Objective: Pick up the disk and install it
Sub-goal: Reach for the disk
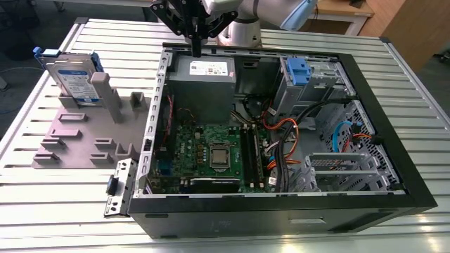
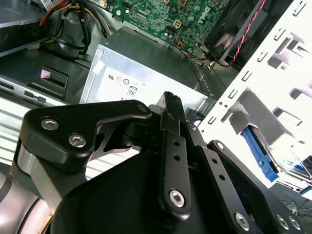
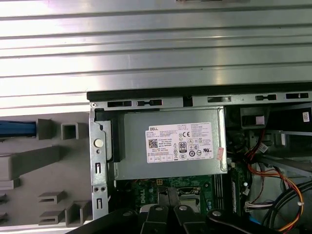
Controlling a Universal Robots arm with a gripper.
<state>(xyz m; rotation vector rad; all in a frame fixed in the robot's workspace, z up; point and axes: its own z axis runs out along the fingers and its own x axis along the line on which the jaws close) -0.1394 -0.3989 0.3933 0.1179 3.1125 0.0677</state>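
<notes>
On the exterior view's left, a dark floor (image 1: 10, 79) was seen beside the tabletop (image 1: 42, 211), which was made of long, shiny metal slats. A flat grey holder (image 1: 77, 142) was laid on those slats. The disk (image 1: 74, 79), with its bright blue frame, was stood upright in a slot at the far end of the holder, well apart from the pincer.

Just beside the holder, a big open computer case (image 1: 281, 213) was laid on its side on the tabletop. The pincer (image 1: 196, 51) was held over the far edge of the case, above the grey power box (image 1: 204, 79) with the white sticker. Its two black fingers were pressed together, and nothing was pinched between them. The same was seen in both wrist views.

A green board (image 1: 211, 153) was seen on the bottom of the case. Further toward the exterior view's right, orange and black wires (image 1: 281, 132) were bunched up, and a metal cage with a blue clip (image 1: 299, 71) was fixed near the far wall. Past the tabletop, in the far corner on the exterior view's right, light brown wooden furniture (image 1: 414, 26) was seen.
</notes>
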